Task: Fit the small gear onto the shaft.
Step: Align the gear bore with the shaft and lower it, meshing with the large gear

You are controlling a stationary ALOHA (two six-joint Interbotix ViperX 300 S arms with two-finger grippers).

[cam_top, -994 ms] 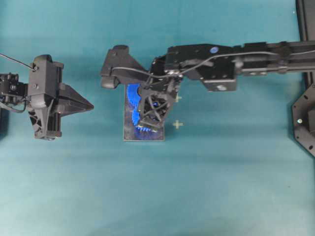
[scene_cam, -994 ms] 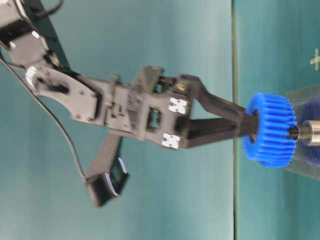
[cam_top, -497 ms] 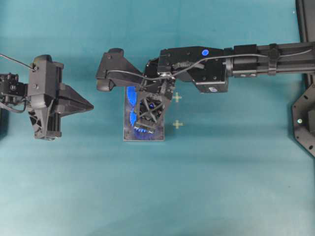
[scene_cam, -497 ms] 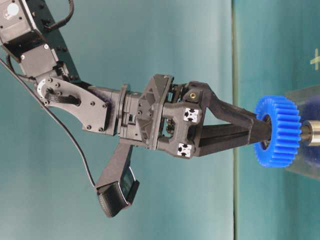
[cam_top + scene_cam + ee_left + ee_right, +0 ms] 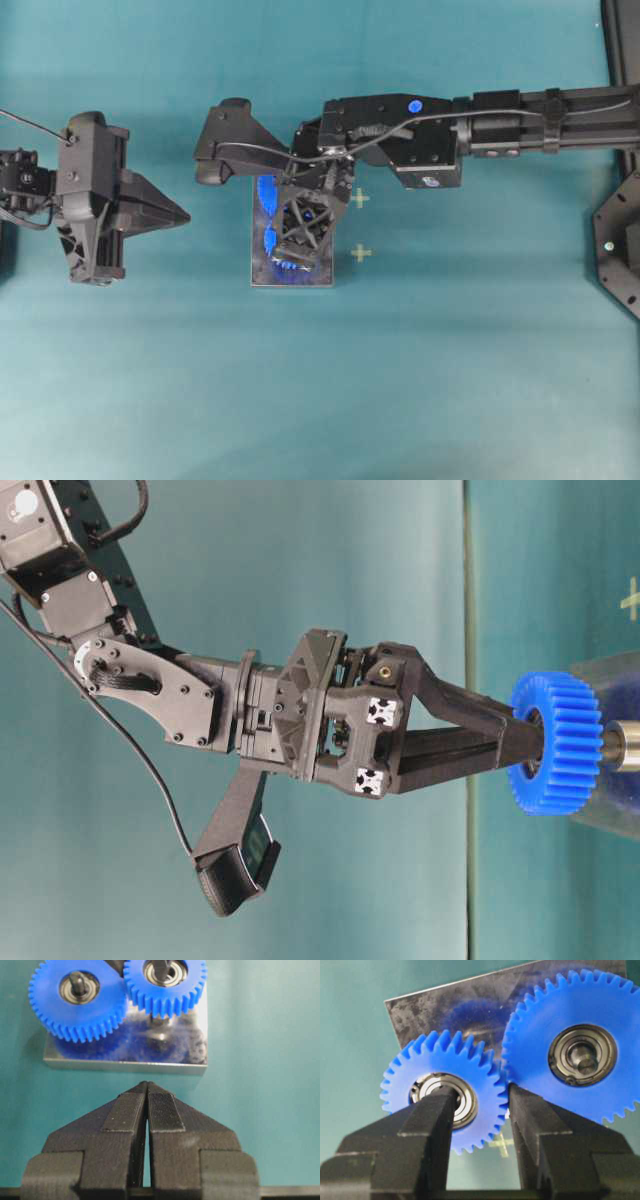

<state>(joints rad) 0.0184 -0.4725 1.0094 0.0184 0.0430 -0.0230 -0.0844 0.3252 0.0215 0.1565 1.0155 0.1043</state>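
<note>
blue gear brought over the pin, not yet seated

blue plastic teeth of the small gear point(image 5: 556, 743) are clamped by the right gripper point(image 5: 477, 1110), one finger point(image 5: 432, 1117) laid across the bearing hub and the other against the toothed rim. since a second ago the gear has been carried closer to the plate in the table-level view, and the threaded stub that showed between gear and collar is now covered; over the last half second nothing further is seen to move. this is judged as the bore having started onto the shaft point(image 5: 622, 746), with the gear still standing off the grey plate point(image 5: 125, 1065), so pressing down remains.

the left gripper point(image 5: 147, 1105) is held with its pads pressed together on nothing, parked well apart from the plate's left edge in the overhead view.

room is tight on one side only: the larger gear point(image 5: 575, 1055) sits just beside the small one, teeth nearly meshing, and the rim-side finger is wedged between the two. teal table point(image 5: 450, 380) lies open around the plate's other edges.
</note>
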